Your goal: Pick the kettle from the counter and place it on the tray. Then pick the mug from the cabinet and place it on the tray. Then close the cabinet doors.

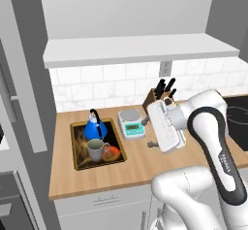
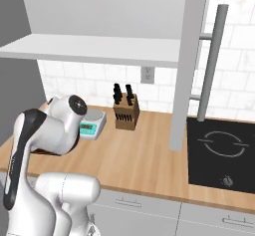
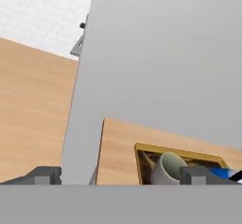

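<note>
Cabinet doors stand open above the counter, the left door a broad grey panel facing the hand camera. The gripper is spread to its full width and holds nothing; its two dark fingertips frame the door's lower edge without a visible touch. Just beyond the right tip sits the mug, on the tray with a sliver of blue kettle beside it. From the left base camera, the kettle and mug both rest upright on the tray, the mug in front of the kettle, near an orange spot. A scale lies just right of the tray, a knife block behind it. The right door, with its steel bar handle, hangs open beside the stovetop.
</note>
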